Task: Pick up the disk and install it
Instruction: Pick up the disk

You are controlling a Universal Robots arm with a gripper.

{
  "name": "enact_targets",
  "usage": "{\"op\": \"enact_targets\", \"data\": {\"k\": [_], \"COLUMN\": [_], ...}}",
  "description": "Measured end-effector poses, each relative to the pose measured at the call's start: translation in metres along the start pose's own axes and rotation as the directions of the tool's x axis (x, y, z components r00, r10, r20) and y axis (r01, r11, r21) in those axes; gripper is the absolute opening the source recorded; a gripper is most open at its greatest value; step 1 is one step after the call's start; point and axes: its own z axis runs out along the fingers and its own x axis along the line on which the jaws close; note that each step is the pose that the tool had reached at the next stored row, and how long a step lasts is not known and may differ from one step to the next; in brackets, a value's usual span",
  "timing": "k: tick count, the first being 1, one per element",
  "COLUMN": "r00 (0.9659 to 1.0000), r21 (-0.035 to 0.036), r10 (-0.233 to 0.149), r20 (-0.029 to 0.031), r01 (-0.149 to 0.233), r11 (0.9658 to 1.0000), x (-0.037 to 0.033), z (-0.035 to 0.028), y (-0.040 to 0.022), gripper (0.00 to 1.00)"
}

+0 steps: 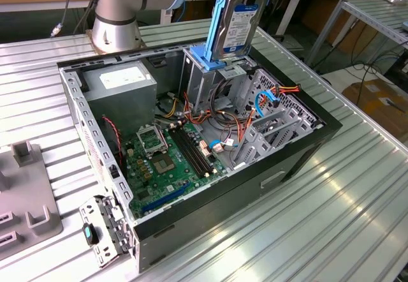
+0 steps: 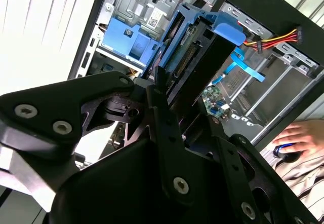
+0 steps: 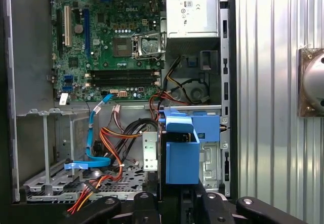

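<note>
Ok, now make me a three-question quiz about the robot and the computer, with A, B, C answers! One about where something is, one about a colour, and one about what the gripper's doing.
1. Where is the disk?
A. Flat on the green motherboard.
B. Held upright above the drive cage.
C. On the table outside the case.

2. What colour are the disk's rails?
A. Red.
B. Yellow.
C. Blue.

3. What is the gripper doing?
A. Shut on the disk.
B. Open and empty.
C. Shut on a cable.

Answers:
1 B: the exterior view shows it hanging over the cage, not yet in.
2 C: bright blue plastic frames it.
3 A: in the second wrist view the fingers clamp it on both sides.
</note>
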Motion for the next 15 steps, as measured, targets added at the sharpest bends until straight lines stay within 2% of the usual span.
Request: {"op": "enact_targets", "data": {"k": [6, 15], "r00": [1.0, 1.0], "r21": [0.0, 0.0], "r10": [0.0, 0.0], "r20": [0.0002, 0.0001], "r01": [0.0, 0.0], "r11": [1.0, 1.0], "x": [0.0053, 0.0175], "z": [0.0002, 0.0003], "y": [-0.0001, -0.0003], "gripper": [0.35, 0.35]}}
